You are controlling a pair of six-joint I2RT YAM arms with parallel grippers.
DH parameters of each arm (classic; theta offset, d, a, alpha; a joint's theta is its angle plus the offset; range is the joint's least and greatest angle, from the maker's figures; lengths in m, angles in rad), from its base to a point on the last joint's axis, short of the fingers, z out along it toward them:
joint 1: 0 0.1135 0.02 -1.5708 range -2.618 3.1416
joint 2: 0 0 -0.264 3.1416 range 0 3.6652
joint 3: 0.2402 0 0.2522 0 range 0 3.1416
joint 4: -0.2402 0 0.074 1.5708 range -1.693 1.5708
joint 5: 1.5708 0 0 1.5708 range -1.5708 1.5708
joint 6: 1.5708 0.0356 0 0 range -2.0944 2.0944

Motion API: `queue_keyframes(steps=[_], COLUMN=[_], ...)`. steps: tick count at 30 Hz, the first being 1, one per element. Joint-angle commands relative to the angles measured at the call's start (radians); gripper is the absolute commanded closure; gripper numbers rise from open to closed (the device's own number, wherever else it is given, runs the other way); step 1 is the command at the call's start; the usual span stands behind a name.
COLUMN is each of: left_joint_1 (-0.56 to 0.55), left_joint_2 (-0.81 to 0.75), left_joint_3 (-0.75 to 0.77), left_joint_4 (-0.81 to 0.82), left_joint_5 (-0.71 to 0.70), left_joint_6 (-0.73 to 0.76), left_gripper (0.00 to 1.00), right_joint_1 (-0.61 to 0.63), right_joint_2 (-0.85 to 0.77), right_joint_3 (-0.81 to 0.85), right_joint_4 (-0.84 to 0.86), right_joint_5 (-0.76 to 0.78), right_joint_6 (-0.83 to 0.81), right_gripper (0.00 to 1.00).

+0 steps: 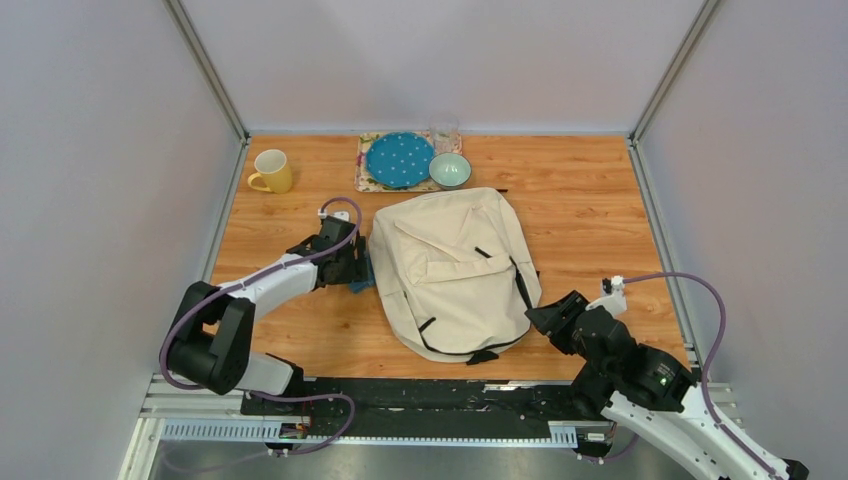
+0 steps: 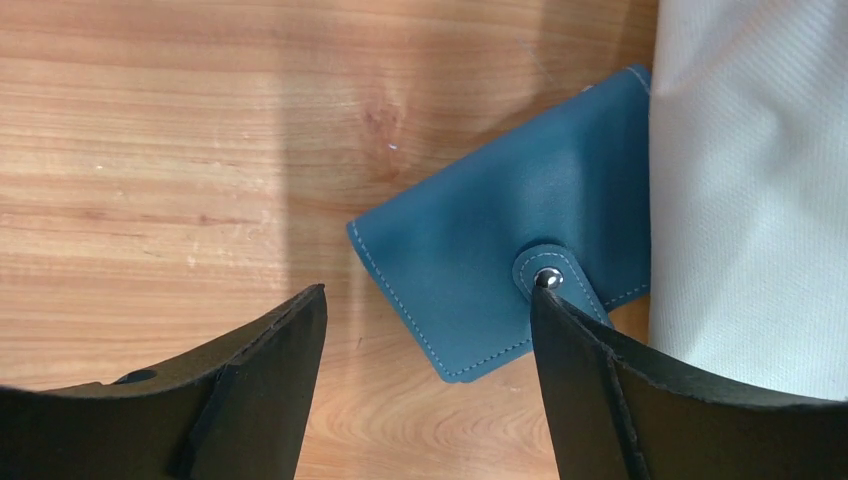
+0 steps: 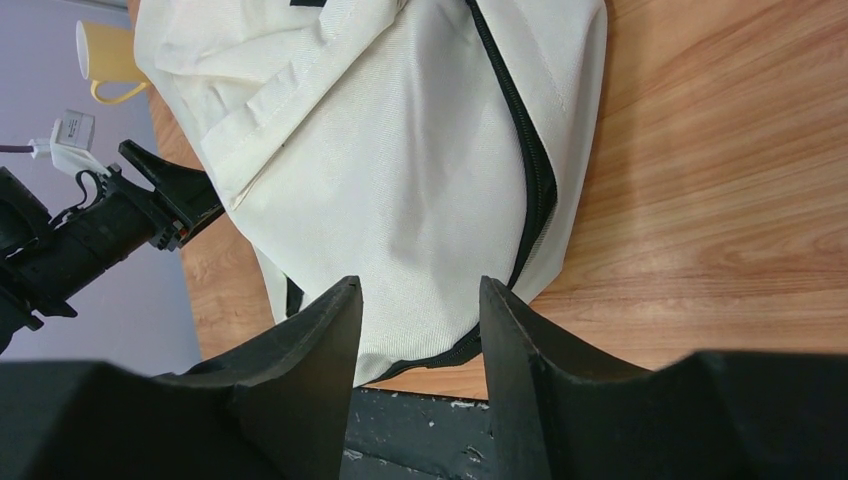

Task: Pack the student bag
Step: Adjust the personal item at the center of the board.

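We see the student bag [image 1: 452,270] on the worktop [image 1: 600,220], its edge hiding part of a blue wallet [image 2: 480,270] at 9 o'clock. Left fingers [image 2: 290,340] gape over it; right fingers [image 3: 330,330], apart, at 4 o'clock.

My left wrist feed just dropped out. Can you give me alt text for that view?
A blue wallet with a snap tab lies flat on the wooden table, just ahead of the open, empty jaws of the left gripper. The wallet's right-hand end meets the cream student bag, which fills the right edge of the view.
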Motion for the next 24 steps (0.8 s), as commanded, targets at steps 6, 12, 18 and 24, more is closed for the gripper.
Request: queue_keyframes(steps=[6,12,18,24], left_joint_1=[0.027,0.125,0.163,0.163], left_joint_2=[0.031,-0.078,-0.282,-0.441], left_joint_3=[-0.06,-0.213,-0.249,-0.202], left_joint_4=[-0.111,-0.103,-0.149,-0.197], left_joint_5=[-0.177,-0.13,-0.133,-0.065], left_joint_6=[-0.103,-0.173,-0.188,-0.191], left_gripper=[0.18,0.2,0.2,0.2], right_joint_1=[0.0,0.003,0.001,0.001], right_joint_2=[-0.03,-0.015,0.08,0.197], right_joint_3=[-0.002,-0.009,-0.011,-0.008], right_joint_4=[0.007,0.01,0.058,0.027], right_joint_5=[0.016,0.036,-0.003,-0.029], right_joint_6=[0.019,0.026,0.013,0.082], right_gripper=[0.5,0.48,0.47,0.54])
